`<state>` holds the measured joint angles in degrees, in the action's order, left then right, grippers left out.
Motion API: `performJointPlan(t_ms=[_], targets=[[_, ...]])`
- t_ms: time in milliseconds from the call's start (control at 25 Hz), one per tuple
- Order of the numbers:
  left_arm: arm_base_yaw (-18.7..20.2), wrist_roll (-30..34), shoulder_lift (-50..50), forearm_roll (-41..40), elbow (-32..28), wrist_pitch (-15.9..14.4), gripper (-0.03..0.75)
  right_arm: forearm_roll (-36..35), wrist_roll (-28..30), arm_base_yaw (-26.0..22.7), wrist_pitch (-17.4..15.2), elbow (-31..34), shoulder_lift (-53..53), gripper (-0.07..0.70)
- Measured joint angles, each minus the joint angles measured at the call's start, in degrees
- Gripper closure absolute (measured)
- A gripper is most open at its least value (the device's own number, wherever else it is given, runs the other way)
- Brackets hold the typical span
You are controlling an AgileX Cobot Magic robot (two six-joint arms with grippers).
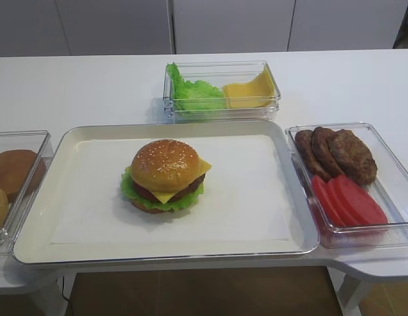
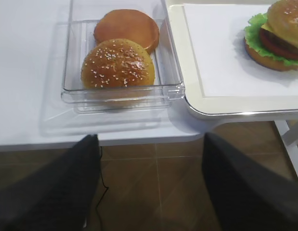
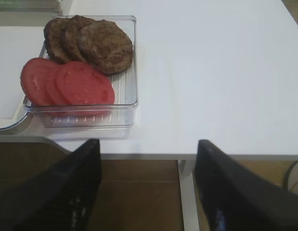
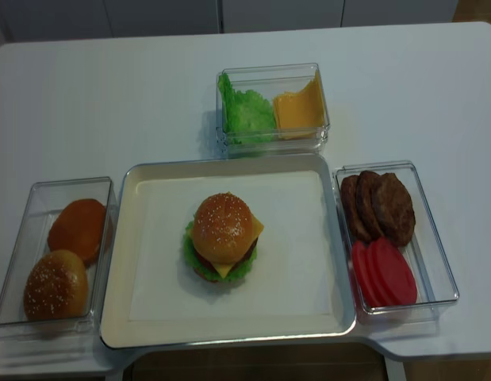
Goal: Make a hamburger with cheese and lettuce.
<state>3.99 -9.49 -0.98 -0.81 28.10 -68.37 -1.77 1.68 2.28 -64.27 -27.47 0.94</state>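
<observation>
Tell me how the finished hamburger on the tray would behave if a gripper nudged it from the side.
The hamburger is a loose stack, so a high push would probably slide the sesame top off rather than move it whole. The cheese corners and lettuce fringe overhang and look likely to shift. The white liner on the tray looks smooth, so a low push may slide it.

The surface (image 4: 110,95) is white, smooth and matt. The tray (image 1: 292,191) looks like metal, its rim polished and bright, with a matt white paper sheet (image 1: 250,191) lying inside. The three bins (image 4: 431,238) are clear, glossy plastic with ribbed floors. The hamburger (image 1: 165,175) has a shiny, seeded top bun; its cheese (image 1: 165,196) is smooth, its lettuce (image 1: 134,194) ruffled. The loose patties (image 3: 93,43) look rough and grainy, the tomato slices (image 3: 71,83) slick. Both sets of jaws are matt black.
</observation>
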Motion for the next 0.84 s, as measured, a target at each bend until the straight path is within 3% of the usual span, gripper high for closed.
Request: performJointPlan(t_ms=[520, 840], targets=[[-0.11, -0.03, 0.00, 0.00, 0.00, 0.00, 0.223, 0.00, 0.00, 0.00, 0.00, 0.00, 0.00, 0.166], [-3.34, -0.03, 0.00, 0.00, 0.00, 0.12, 0.231, 0.00, 0.00, 0.00, 0.00, 0.00, 0.00, 0.166]])
